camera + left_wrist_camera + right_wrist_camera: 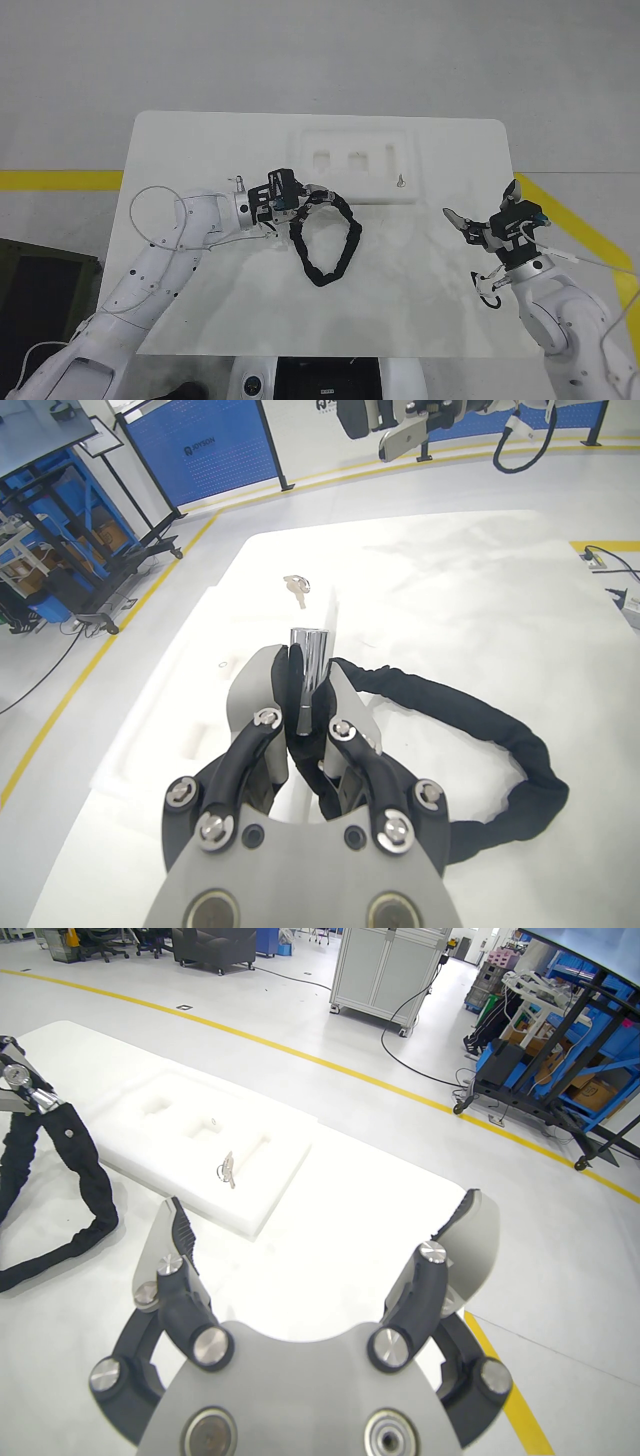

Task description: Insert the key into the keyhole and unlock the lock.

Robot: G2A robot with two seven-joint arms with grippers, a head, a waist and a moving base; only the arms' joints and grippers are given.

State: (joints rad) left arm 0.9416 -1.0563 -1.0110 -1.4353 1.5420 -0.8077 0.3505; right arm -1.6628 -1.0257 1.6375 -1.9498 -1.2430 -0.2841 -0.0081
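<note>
Currently, the white table (440, 300) is carrying a white foam tray (375, 192), which is lying just beyond the left gripper (310, 665) and well off to one side of the right gripper (322, 1208). The black sleeved chain lock (345, 250) is trailing from the left gripper in a loop across the table, lying between the two grippers but far closer to the left one. The left gripper is clamping its fingers around the lock's chrome cylinder (314, 650), whose end is projecting past the fingertips toward the tray. The right gripper is hovering near the table's edge with its jaws spread wide and nothing between them, well apart from the lock. A round chrome face (15, 1073) on the cylinder is pointing toward the right gripper. It is possibly the keyhole, though the view is too oblique to confirm. The key (229, 1170), on a small ring, is resting on the tray beside a narrow slot, ahead of the left gripper's fingertips and apart from both grippers.
</note>
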